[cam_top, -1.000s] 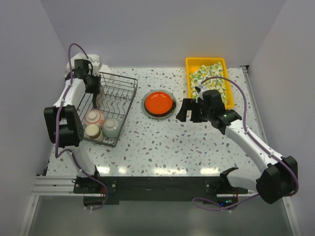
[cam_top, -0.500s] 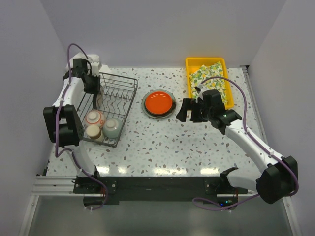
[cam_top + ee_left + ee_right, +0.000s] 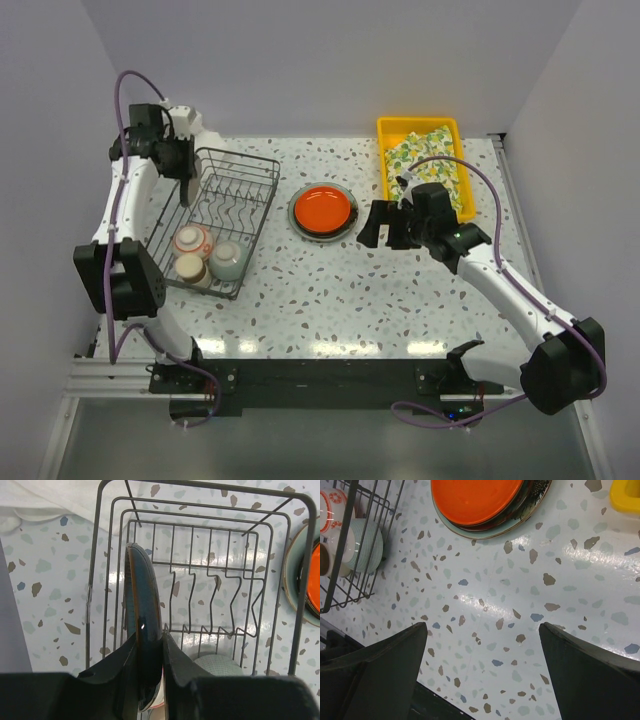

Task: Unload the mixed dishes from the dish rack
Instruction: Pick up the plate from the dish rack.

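- Left pincer [image 3: 148, 641] is closed narrow on one rim of the dark teal plate [image 3: 142, 590], which hangs on edge at the far left end of the rack [image 3: 240, 190]. The right pincer [image 3: 482, 630] stands wide with nothing in it, over bare table [image 3: 490, 595] near the stack [image 3: 322, 225] of unloaded plates.
- Biggest risk: only a thin slice of rim is gripped and most of the plate reaches beyond the grip. A quick swing or tilt could make it pivot, slip out and drop onto the wires or the table.
- Next: if the plate moves sideways too low, its edge could catch a tine or the rack's rim, dragging the rack and jolting the bowl [image 3: 190, 238] and cups [image 3: 227, 259] at its near end.
- Smaller: set down off-centre on the orange plate [image 3: 323, 208] that tops the stack, it could slide off.
- Hard to make out: whether the teal plate is clear of the tines. The top view gives only a dark sliver, and the wrist view has its near edge behind the pincer.
- Plates under the orange one show only as rims, so their number is unclear.
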Controlling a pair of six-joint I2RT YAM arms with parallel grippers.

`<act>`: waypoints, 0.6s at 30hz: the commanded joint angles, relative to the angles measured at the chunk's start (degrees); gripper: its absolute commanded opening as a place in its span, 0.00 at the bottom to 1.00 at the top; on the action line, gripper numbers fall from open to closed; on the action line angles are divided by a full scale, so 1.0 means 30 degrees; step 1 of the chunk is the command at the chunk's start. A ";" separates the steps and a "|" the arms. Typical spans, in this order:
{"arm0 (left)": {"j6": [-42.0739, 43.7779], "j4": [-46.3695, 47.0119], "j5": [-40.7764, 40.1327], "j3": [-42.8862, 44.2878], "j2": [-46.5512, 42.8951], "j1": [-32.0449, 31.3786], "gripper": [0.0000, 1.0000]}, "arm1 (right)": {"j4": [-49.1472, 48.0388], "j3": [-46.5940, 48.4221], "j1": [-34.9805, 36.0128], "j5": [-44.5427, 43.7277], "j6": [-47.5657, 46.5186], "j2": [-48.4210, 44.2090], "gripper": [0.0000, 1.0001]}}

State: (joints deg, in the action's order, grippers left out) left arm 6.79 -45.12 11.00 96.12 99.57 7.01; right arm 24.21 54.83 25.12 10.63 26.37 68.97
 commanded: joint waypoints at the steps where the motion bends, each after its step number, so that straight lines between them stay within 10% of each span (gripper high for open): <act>1: -0.0416 0.0772 0.1222 0.0307 -0.2394 0.0126 0.00 | -0.0920 -0.0053 0.0092 0.0674 0.0408 -0.0548 0.98; 9: -0.0214 0.1856 0.2543 -0.1451 -0.5147 -0.0516 0.00 | -0.1418 -0.0083 0.0063 0.1201 0.1082 -0.0402 0.98; 18: 0.2742 0.3145 -0.0765 -0.3559 -0.7726 -0.6431 0.00 | -0.1506 0.0620 0.0063 0.1816 0.3014 0.0096 0.98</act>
State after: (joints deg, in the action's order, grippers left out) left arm 9.76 -41.91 12.71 87.96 81.73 -6.48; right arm 21.98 54.61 25.12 14.09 31.53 69.01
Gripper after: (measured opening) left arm 0.233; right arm 0.982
